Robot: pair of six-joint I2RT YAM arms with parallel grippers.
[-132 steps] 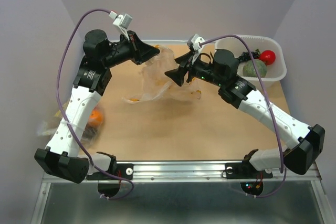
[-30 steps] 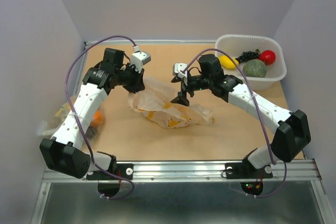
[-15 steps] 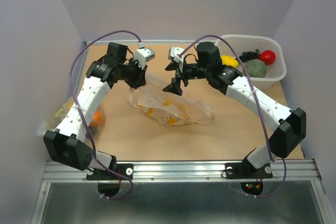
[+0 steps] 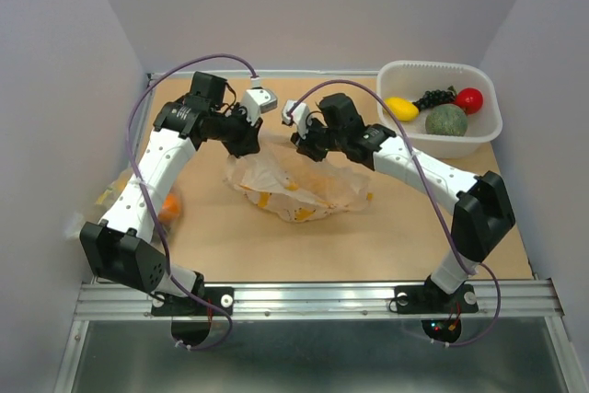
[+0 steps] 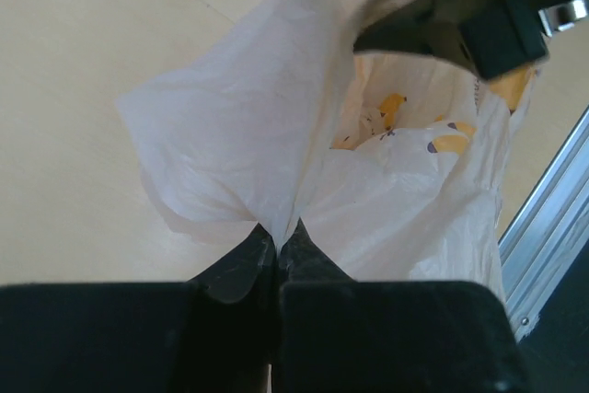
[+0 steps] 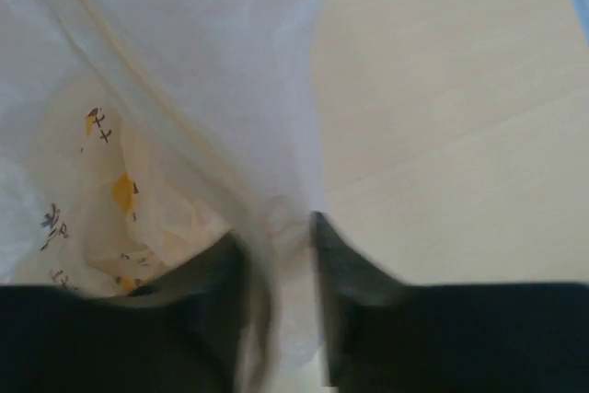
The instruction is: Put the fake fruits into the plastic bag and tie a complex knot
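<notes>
At the near left, a second bag (image 4: 118, 207) is seen, with one orange ball (image 4: 168, 209) in it. In the middle of the table (image 4: 405, 227), the bag (image 4: 294, 192) lies low and crumpled, and no fruit is seen inside it. Both grippers are placed at its far edge. The left gripper (image 5: 277, 241) is pressed together on a fold of the film. The right gripper (image 6: 276, 232) has its jaws part way apart, with a bunch of film between them. Whether this film is really pinched cannot be told. Farther away, at the right corner, one tub (image 4: 433, 65) holds four fruits: one lemon (image 4: 400, 109), one bunch of grapes (image 4: 435, 97), one red fruit (image 4: 469, 99) and one green fruit (image 4: 446, 121).

The step in hand is judged to be the taking of the bag's mouth, before any fruit is put in. No knot is made yet. For the next move, a sure grip on the right side is needed. Then the two edges should be drawn apart gently, because the film looks thin.

Two bags and two grippers are counted.
</notes>
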